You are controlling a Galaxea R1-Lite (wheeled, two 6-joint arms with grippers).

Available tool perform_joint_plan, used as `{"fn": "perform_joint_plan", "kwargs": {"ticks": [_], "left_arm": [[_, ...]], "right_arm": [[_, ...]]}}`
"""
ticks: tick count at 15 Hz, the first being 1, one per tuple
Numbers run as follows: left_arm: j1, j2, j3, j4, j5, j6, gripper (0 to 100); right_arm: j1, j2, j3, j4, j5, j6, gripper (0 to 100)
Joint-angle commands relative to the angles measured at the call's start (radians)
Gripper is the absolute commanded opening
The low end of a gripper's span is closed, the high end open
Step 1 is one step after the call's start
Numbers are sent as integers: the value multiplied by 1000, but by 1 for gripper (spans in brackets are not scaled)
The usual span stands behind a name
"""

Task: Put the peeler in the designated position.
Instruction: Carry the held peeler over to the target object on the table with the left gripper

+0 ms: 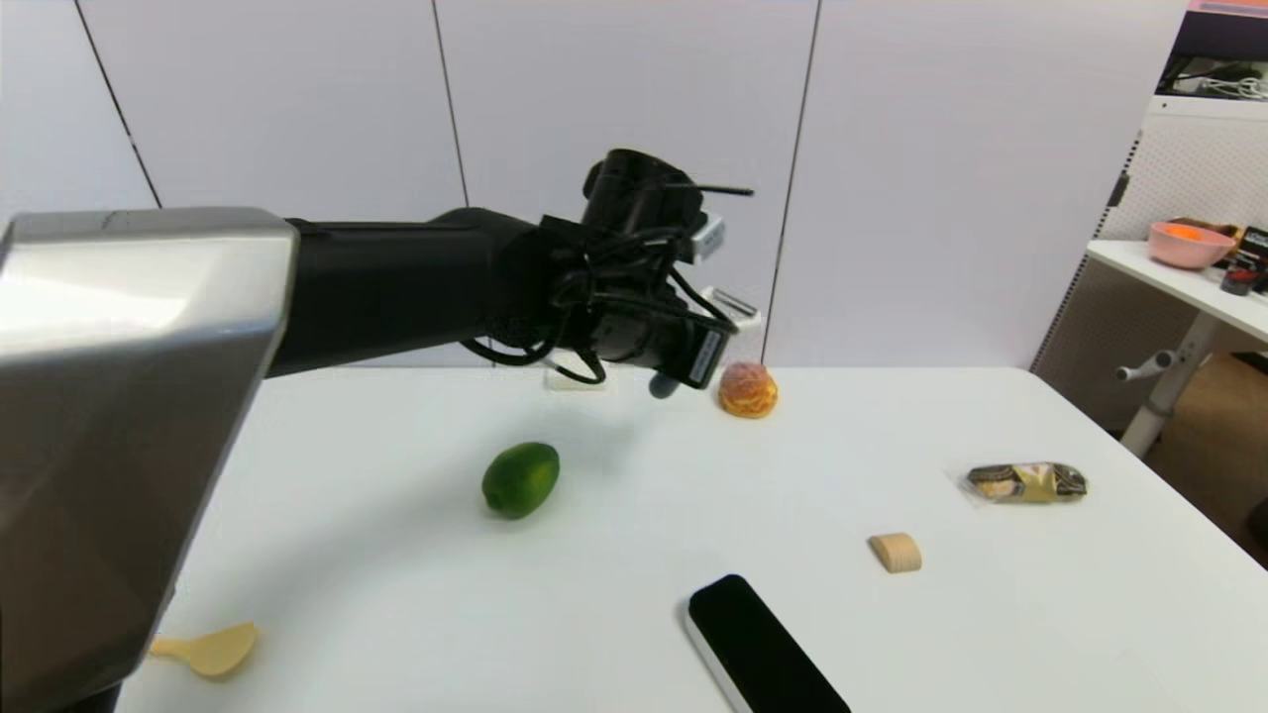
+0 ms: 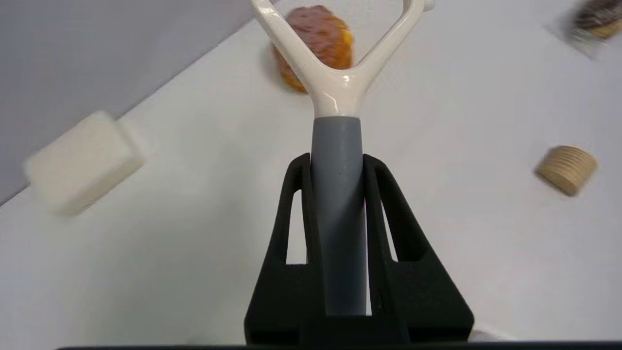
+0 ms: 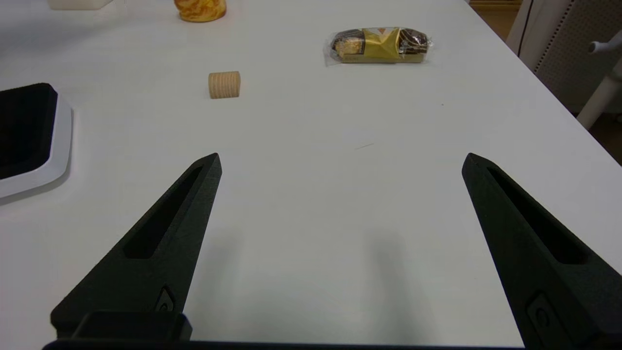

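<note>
The left gripper is clenched on the peeler, held off the table; its grey handle runs straight out between the fingers, forked head beyond the tips. The right gripper hangs low, fingers spread, holding nothing.

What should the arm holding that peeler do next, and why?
Probably carry it on and lower it toward the table. The left gripper is shut on the peeler by its grey handle and holds it in the air near the orange pastry. Which spot is designated is not evident. The right gripper rests open over the table.
</note>
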Motion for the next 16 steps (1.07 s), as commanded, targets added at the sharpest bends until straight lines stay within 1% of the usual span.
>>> {"fn": "perform_joint_plan", "kwargs": {"ticks": [1, 5, 6, 8, 9, 16], "left_arm": [[-66, 87, -5, -44, -192, 58, 0], [-112, 169, -5, -200, -310, 62, 0], [-120, 183, -5, -220, -328, 61, 0], [-124, 212, -5, -231, -417, 56, 0], [-123, 221, -5, -231, -442, 58, 0], [-107, 275, -5, -225, -437, 62, 0]], "right_arm": [[0, 1, 0, 1, 0, 0, 100], [0, 1, 0, 1, 0, 0, 100], [0, 1, 0, 1, 0, 0, 100], [0, 1, 0, 1, -1, 2, 100], [0, 1, 0, 1, -1, 5, 100], [0, 1, 0, 1, -1, 8, 100]]}}
